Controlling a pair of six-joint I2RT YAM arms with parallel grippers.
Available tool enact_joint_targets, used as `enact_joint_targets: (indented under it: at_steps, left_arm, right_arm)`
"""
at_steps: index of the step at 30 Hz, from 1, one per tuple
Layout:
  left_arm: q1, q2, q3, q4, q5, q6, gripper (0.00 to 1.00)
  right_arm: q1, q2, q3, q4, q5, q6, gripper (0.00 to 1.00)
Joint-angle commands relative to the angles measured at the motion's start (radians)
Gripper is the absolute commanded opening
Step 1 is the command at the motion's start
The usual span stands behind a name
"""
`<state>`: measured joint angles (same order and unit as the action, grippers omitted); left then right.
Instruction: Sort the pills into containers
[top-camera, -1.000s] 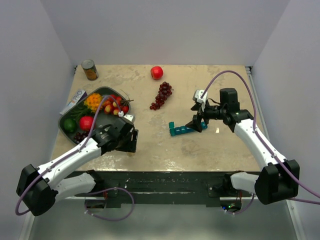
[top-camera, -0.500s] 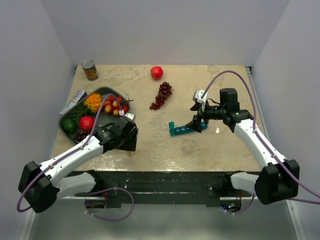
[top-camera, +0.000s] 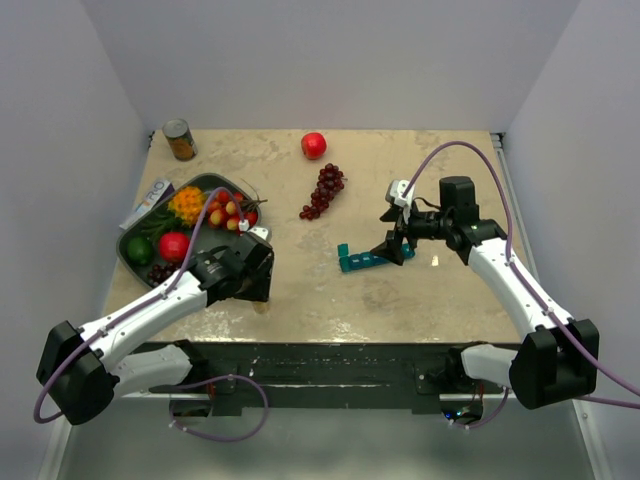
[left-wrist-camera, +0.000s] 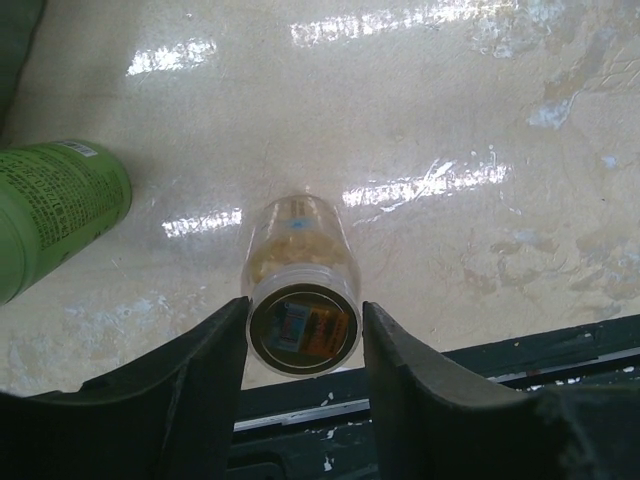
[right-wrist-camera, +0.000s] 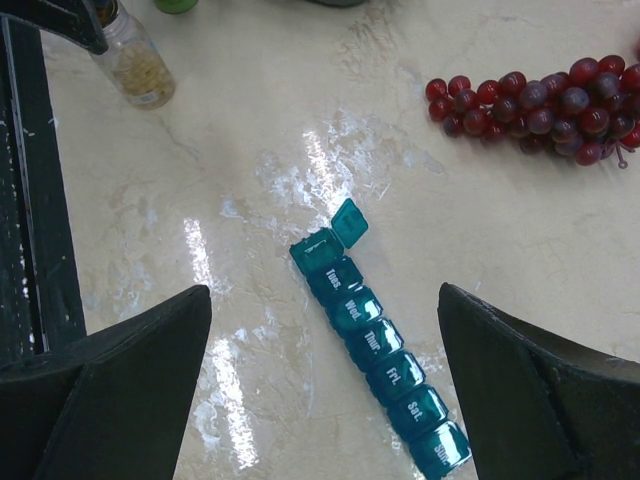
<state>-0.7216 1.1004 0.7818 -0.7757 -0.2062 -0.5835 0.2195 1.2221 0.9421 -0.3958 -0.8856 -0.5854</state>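
Note:
A clear pill bottle (left-wrist-camera: 300, 290) with yellowish pills at its far end stands on the table between the fingers of my left gripper (left-wrist-camera: 305, 310). The jaws are open and close on both sides of its near end, with a thin gap at the right finger (left-wrist-camera: 420, 380). The same bottle (right-wrist-camera: 135, 60) shows at the top left of the right wrist view. The teal containers (right-wrist-camera: 380, 360) lie in one row with day labels, and the first lid (right-wrist-camera: 350, 222) is flipped open. My right gripper (right-wrist-camera: 322, 300) hovers wide open above them. From above I see the left gripper (top-camera: 262, 285), the containers (top-camera: 365, 260) and the right gripper (top-camera: 393, 245).
A small green bottle (left-wrist-camera: 55, 210) lies left of the pill bottle. A dark green tray (top-camera: 200, 182) of fruit sits at the left. Red grapes (top-camera: 325, 190), a red apple (top-camera: 314, 145) and a can (top-camera: 180, 140) lie further back. The table's front edge runs just below the left gripper.
The left gripper's jaws have narrowed around the pill bottle, and the left arm has shifted slightly. The right arm and the containers have not moved.

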Motion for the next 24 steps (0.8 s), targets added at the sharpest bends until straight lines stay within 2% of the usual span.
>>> enact_joint_targets:
  at_steps: [1,3,5,6,7,10,13,15,19,24]
  left_arm:
    - [-0.006,0.007,0.034,0.004,-0.019,-0.004,0.52]
    - [-0.006,0.012,0.034,0.006,-0.019,-0.004,0.50]
    - [-0.004,0.012,0.037,0.010,-0.018,-0.001,0.42]
    - [-0.006,0.013,0.037,0.015,-0.016,0.001,0.37]
    - [-0.006,0.013,0.039,0.013,-0.015,0.002,0.26]
    - [-0.004,0.009,0.054,0.013,0.002,0.013,0.10]
    - [-0.006,-0.020,0.076,0.033,0.080,0.040,0.02]
    - [-0.004,-0.051,0.083,0.085,0.148,0.057,0.00]
    - [-0.004,-0.094,0.056,0.245,0.420,0.071,0.00]
    - [-0.006,-0.096,0.008,0.479,0.577,0.051,0.00]
  right_arm:
    - [0.001,-0.016,0.000,0.005,-0.052,-0.010,0.97]
    - [0.001,-0.019,0.000,0.002,-0.055,-0.014,0.97]
    - [0.000,-0.021,0.001,-0.002,-0.058,-0.017,0.97]
    - [0.000,-0.021,0.001,-0.003,-0.059,-0.019,0.97]
    - [0.001,-0.022,0.001,-0.008,-0.062,-0.021,0.97]
    - [0.001,-0.024,0.003,-0.021,-0.073,-0.037,0.97]
    - [0.001,-0.024,0.007,-0.064,-0.111,-0.080,0.97]
    - [0.004,-0.022,0.012,-0.116,-0.165,-0.137,0.97]
    - [0.024,-0.032,0.017,-0.176,-0.196,-0.217,0.97]
    - [0.069,-0.033,0.007,-0.184,-0.161,-0.241,0.97]
